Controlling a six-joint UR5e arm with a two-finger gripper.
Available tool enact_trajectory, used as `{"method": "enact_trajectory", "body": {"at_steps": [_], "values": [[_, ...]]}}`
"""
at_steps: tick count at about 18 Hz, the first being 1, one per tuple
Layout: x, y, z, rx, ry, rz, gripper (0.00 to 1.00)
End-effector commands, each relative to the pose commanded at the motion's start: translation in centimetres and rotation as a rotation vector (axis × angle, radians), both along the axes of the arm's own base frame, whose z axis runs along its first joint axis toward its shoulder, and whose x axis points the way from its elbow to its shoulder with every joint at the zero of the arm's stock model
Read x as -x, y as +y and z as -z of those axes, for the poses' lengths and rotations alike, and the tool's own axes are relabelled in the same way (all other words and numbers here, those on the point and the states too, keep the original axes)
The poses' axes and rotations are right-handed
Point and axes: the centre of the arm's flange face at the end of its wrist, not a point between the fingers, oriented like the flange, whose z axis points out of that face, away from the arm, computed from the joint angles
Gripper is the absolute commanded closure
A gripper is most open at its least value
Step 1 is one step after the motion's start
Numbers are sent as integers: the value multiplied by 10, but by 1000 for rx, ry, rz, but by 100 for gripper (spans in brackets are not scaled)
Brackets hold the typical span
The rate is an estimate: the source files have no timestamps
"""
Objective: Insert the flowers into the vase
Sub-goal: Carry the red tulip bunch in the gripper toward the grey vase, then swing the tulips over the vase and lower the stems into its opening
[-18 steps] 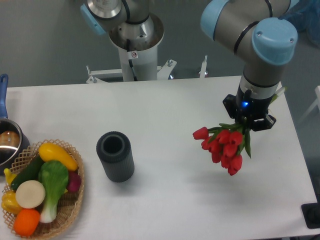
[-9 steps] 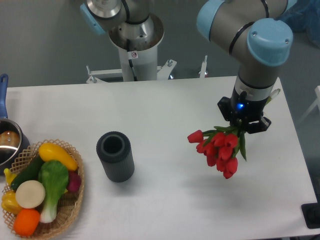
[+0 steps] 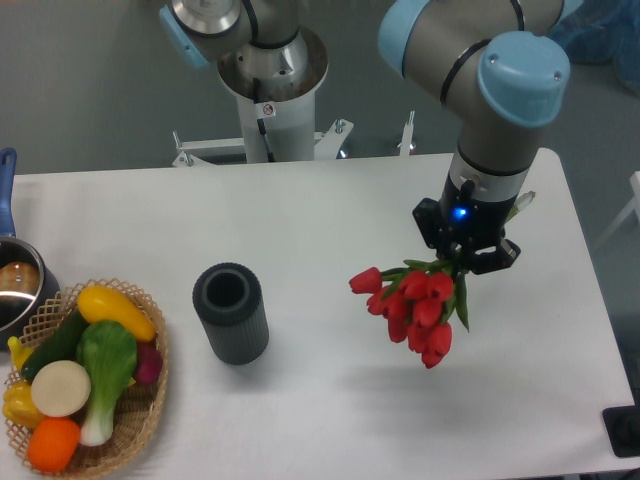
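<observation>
One bunch of red tulip buds with green stems and leaves [image 3: 412, 304] is held above the white table [image 3: 330, 210], carried by the black two-finger gripper [image 3: 462, 256] of the grey and light-blue robot arm [image 3: 487, 90]. The jaws are clenched on the stems at the top of the bunch, so that the red heads hang down and spread to the left below the gripper; one bud sticks out furthest to the left. A faint shadow of the bunch is cast on the table beneath it. A small blue light is lit on the gripper's body.

The dark grey, finely ribbed cylindrical vase [image 3: 231, 312] is set upright on the table, well apart from the flowers and to their left, its round mouth open toward the camera. Nothing is seen inside the mouth.

At the lower left corner a woven wicker basket [image 3: 140, 420] is placed, filled with vegetables: a yellow squash [image 3: 115, 311], a green-leafed white-stalked vegetable [image 3: 103, 370], a dark green cucumber [image 3: 55, 343], an orange fruit [image 3: 52, 444] and a pale round slice [image 3: 60, 388]. Just behind the basket, at the left edge, a shiny steel pot with a blue handle [image 3: 15, 280] is partly cut off by the frame.
</observation>
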Motion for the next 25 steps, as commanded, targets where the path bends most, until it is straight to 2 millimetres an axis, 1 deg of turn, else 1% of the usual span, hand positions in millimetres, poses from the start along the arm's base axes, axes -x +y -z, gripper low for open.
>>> {"method": "enact_trajectory", "body": {"at_steps": [3, 6, 8, 10, 13, 15, 19, 22, 25], "values": [[-10, 8, -9, -88, -43, -14, 86], [-19, 21, -15, -224, -142, -30, 86], [-26, 30, -17, -338, -237, -28, 85], [-34, 38, -21, -479, -374, -42, 85], [-41, 45, -27, -637, -543, -62, 83], [-44, 46, -30, -675, -575, -57, 81], [-54, 45, -37, -711, -593, -39, 81], [-67, 43, -39, -803, -611, -2, 81], [-85, 31, -41, -861, -610, 23, 81]]}}
